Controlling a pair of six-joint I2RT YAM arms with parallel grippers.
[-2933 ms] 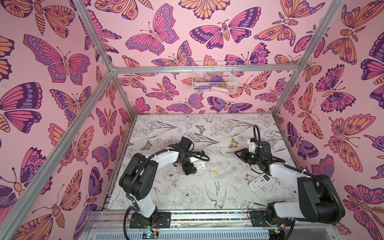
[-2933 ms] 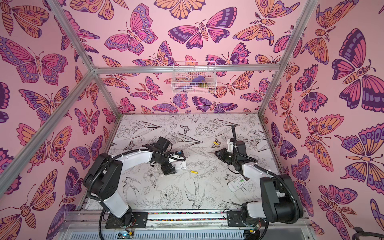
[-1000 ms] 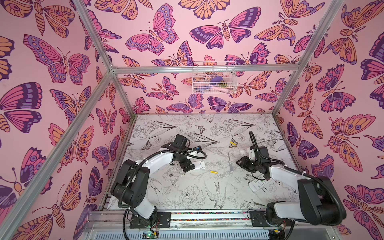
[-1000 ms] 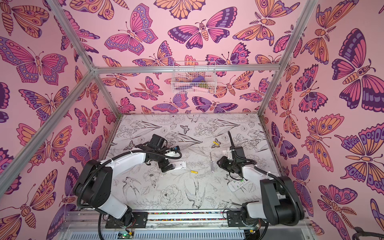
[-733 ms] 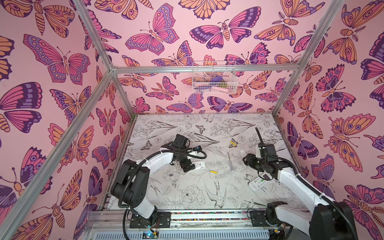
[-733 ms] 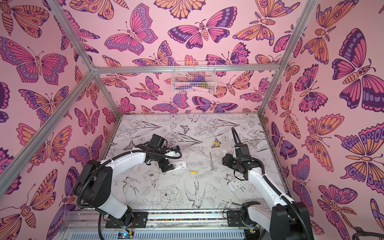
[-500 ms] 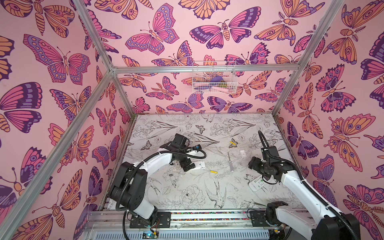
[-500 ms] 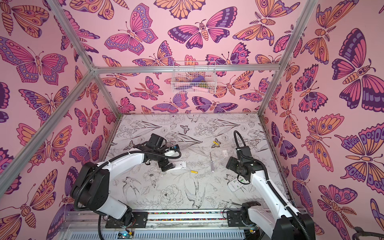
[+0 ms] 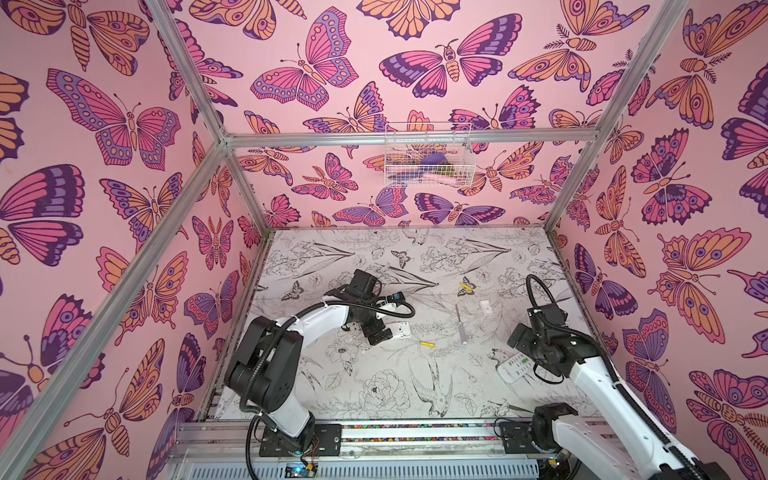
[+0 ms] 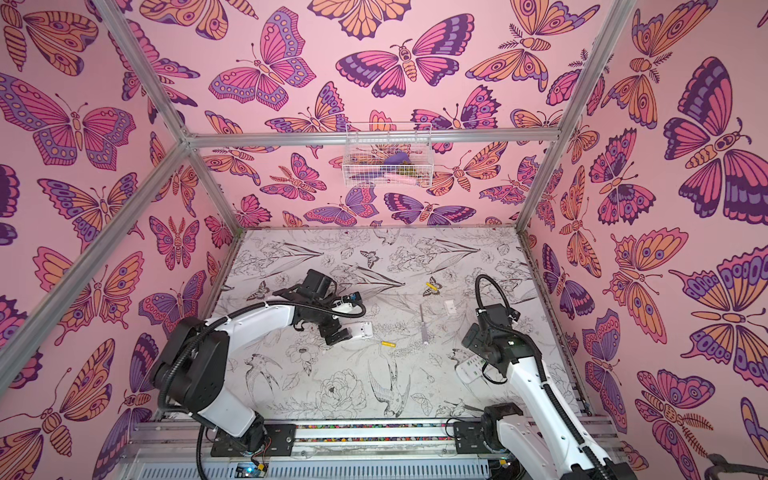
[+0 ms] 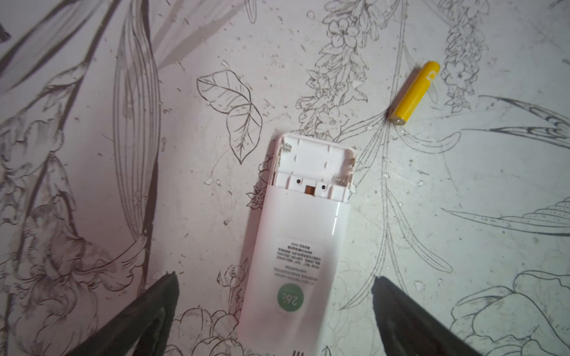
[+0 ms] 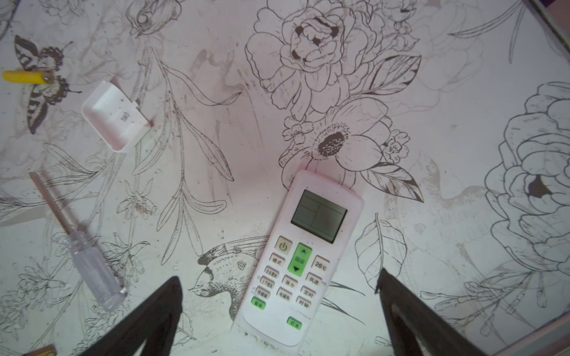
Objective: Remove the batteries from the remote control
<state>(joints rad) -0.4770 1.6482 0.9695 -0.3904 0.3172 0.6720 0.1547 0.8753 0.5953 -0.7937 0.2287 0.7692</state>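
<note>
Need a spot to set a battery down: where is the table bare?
Bare: the near middle of the table, between the front rail and the near yellow battery; also the strip along the back wall. Crowded: right of centre, where the screwdriver, white cover and far yellow battery lie, and at the face-down remote and face-up remote.

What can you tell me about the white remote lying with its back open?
The remote is white, shiny plastic, lying flat and face down on the table. Its cover is off, and the battery bay is empty, with small springs showing. A round green sticker and tiny print sit on its back. It lies between the fingers of the open left claw, touching neither.
</note>
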